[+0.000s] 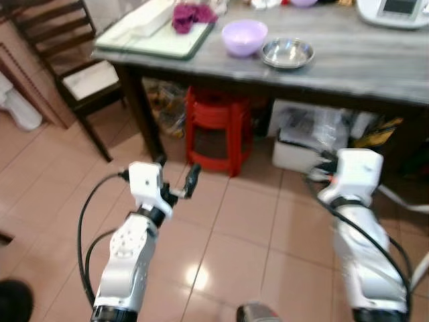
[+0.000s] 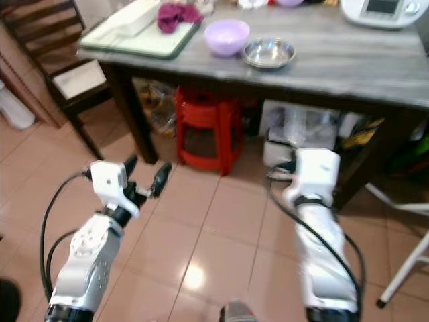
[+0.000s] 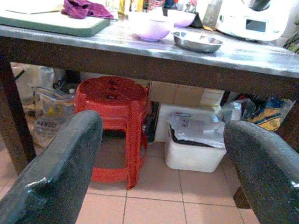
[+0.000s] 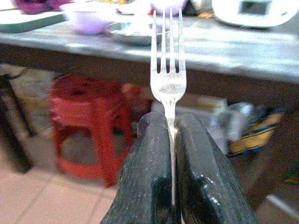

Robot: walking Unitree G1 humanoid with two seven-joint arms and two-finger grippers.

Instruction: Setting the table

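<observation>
Protruding fork (image 4: 168,70) between right hand (image 4: 171,133) fingers

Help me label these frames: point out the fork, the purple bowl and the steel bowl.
fork (image 4: 168,84): right wrist view, on the neck just below its tines.
purple bowl (image 1: 244,37): left eye view, on its outer wall.
steel bowl (image 1: 287,52): left eye view, on its inner bottom.

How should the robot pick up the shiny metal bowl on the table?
Probably by its rim. The metal bowl is shallow, upright and wide, so open fingers could pinch the thin near edge from above on the robot's side. The purple bowl sits close on its left, so avoid that side.
</observation>
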